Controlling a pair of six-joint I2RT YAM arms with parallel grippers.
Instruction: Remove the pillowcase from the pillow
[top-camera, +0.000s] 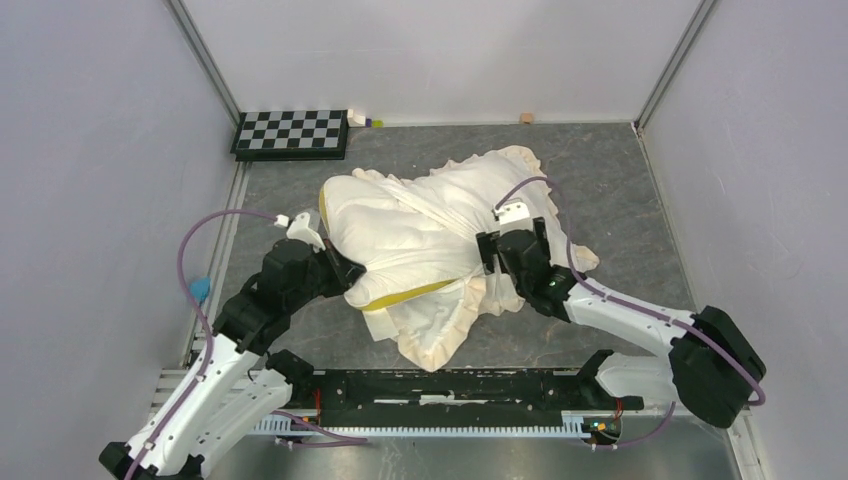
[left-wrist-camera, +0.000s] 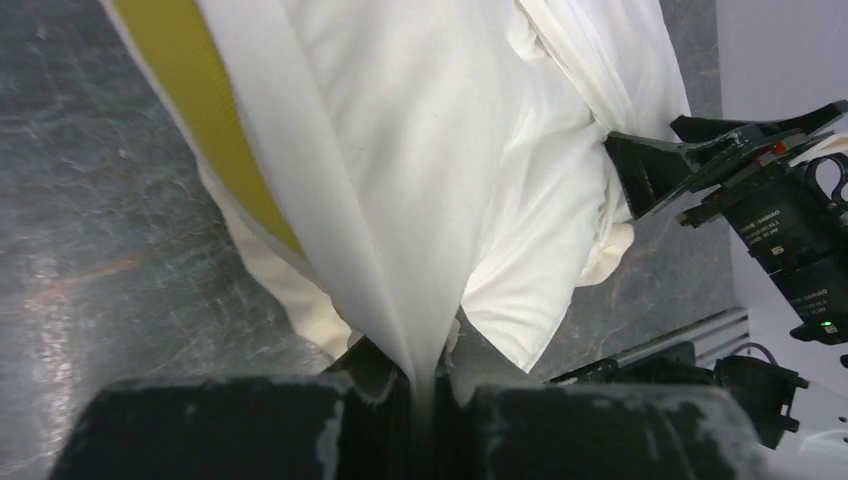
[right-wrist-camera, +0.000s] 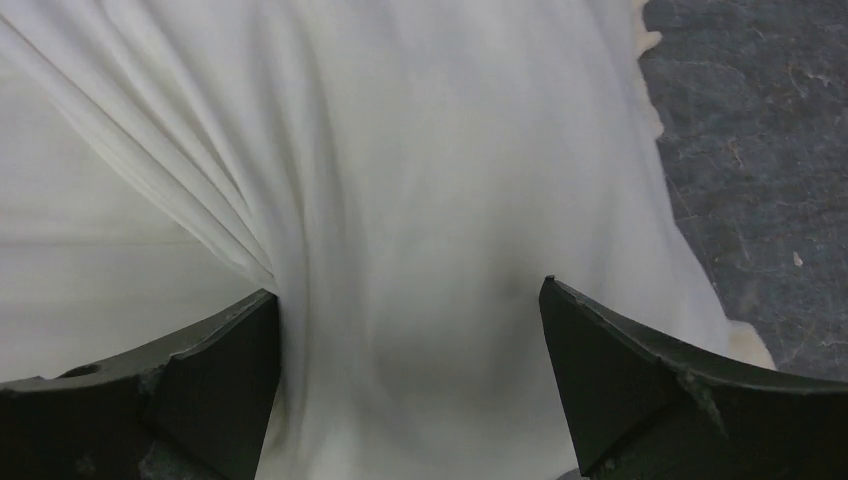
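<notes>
The pillow, plump and cream-white, lies mid-table with its yellow band showing along the near edge. The cream pillowcase with its ruffled frill is bunched around the pillow's right half and spreads out in front of it. My left gripper is at the pillow's left near edge, shut on a fold of the pillow's white fabric beside the yellow band. My right gripper stands wide open, fingers pointing more forward than down over the pillowcase, with cloth between the jaws but not pinched.
A black-and-white checkerboard lies at the back left, with small objects beside it and a wooden block by the back wall. A blue item sits at the left wall. The black mounting rail runs along the near edge.
</notes>
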